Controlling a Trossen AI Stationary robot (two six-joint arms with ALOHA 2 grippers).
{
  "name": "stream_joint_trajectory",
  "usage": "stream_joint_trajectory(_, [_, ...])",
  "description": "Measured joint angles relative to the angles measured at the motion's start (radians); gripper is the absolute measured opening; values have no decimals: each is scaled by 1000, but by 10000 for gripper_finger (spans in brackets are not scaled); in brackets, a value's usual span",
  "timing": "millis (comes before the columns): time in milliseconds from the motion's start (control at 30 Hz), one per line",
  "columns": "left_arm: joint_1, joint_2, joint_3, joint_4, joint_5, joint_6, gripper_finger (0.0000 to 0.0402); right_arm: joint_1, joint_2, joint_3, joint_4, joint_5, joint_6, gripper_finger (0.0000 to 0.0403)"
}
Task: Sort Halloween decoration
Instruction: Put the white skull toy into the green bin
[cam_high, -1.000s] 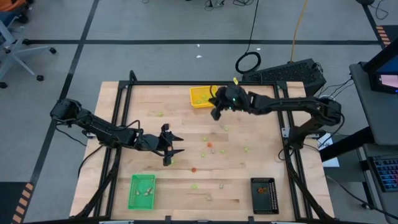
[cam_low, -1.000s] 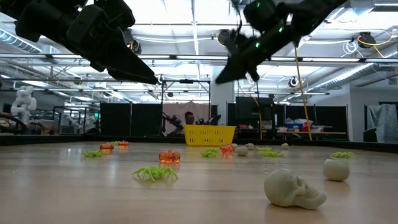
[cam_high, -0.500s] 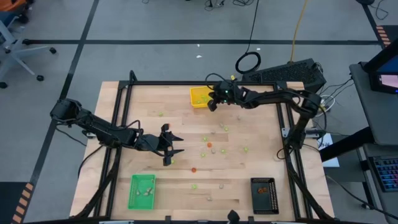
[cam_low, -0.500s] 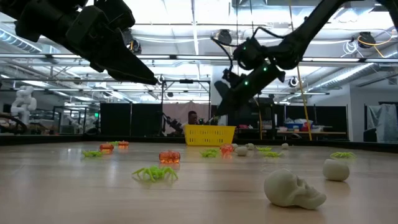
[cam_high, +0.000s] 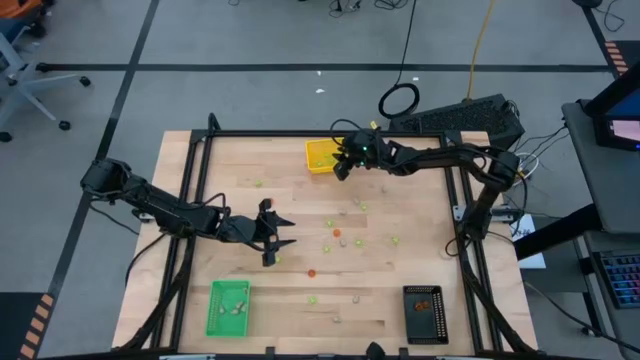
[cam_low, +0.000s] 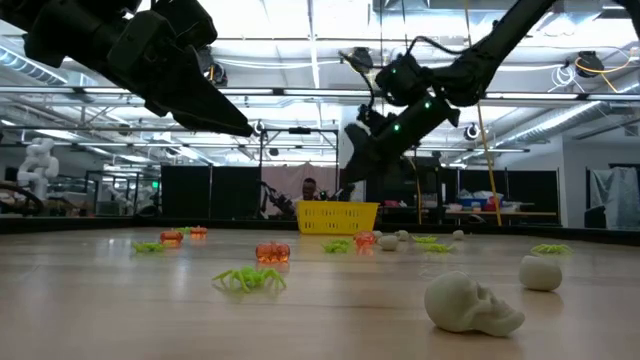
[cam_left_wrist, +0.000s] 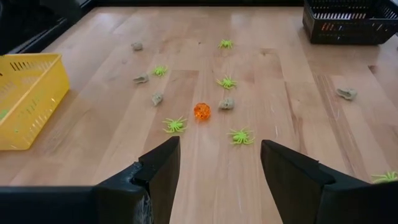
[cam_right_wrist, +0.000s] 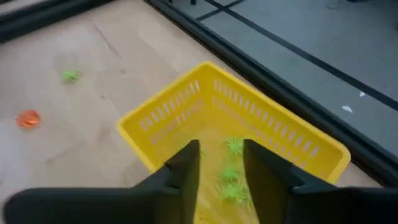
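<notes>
Two arms work over the wooden table (cam_high: 400, 270). At the left of the high view, the left gripper (cam_high: 281, 234) hangs above the boards left of centre, its fingers spread wide with nothing between them. Below it, in the lower left of the table, stands the green tray (cam_high: 228, 306) with a few pale pieces inside. Across the middle the Halloween decoration (cam_high: 338, 233) lies scattered on the bare wood: light green spiders, orange pumpkins and pale skulls, all apart from each other. At the upper centre sits the yellow tray (cam_high: 320, 156), with green spiders (cam_right_wrist: 234, 169) lying in it. The right gripper (cam_high: 341, 166) hovers at that tray's right edge, its fingers parted by a narrow gap and holding nothing. At the lower right stands the black tray (cam_high: 425, 314).
</notes>
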Motion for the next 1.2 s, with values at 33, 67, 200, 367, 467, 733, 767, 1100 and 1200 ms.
stream_joint_trajectory(33, [0,0,0,2,0,0,223,3,-15,0,-10,0,0,130])
stream_joint_trajectory(67, [0,0,0,2,-1,0,223,5,-33,0,-30,0,0,142])
stream_joint_trajectory(200, [0,0,0,1,-1,0,223,46,-132,0,-122,-32,-36,175])
stream_joint_trajectory(367, [-7,0,0,-39,-2,-21,223,208,-245,1,-282,-55,-110,184])
stream_joint_trajectory(467, [-21,0,0,-99,-1,-25,223,332,-272,-14,-325,-53,-121,185])
stream_joint_trajectory(733, [-44,0,0,-212,0,-141,223,651,-241,-139,-49,27,-109,172])
stream_joint_trajectory(767, [-45,0,0,-213,0,-153,223,683,-233,-147,-26,55,-109,170])
stream_joint_trajectory(1100, [-55,0,82,-319,61,-158,223,847,-175,-156,3,136,-94,169])
stream_joint_trajectory(1200, [-75,14,119,-374,60,-166,223,861,-144,-156,30,137,-94,169])
